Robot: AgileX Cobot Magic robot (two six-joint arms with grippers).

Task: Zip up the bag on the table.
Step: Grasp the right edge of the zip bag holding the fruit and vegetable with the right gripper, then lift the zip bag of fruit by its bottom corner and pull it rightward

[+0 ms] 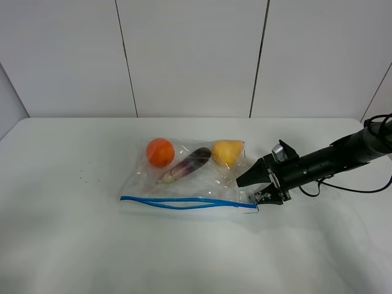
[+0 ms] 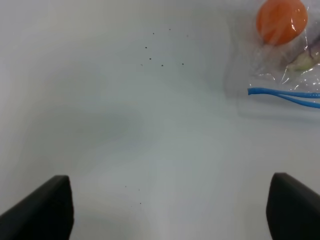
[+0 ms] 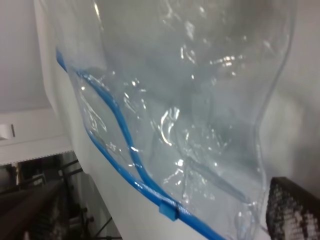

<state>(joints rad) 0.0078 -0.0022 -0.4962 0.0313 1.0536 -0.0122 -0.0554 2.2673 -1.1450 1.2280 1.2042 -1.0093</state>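
Note:
The clear crinkly bag (image 1: 196,184) lies in the middle of the white table (image 1: 73,245). It holds an orange (image 1: 160,152), a purple eggplant (image 1: 187,164) and a yellow pear (image 1: 227,152). Its blue zipper strip (image 1: 184,202) runs along the front edge, and its two tracks gape apart in the middle. My right gripper (image 1: 251,191) is open at the bag's right end. In the right wrist view the gripper (image 3: 165,215) has the bag corner and the blue slider (image 3: 170,212) between its fingers. My left gripper (image 2: 167,210) is open over bare table, left of the bag (image 2: 285,65).
A few small black specks (image 2: 160,55) mark the table left of the bag. A white panelled wall (image 1: 190,55) stands behind the table. The right arm's black cable (image 1: 361,187) trails over the table at the right.

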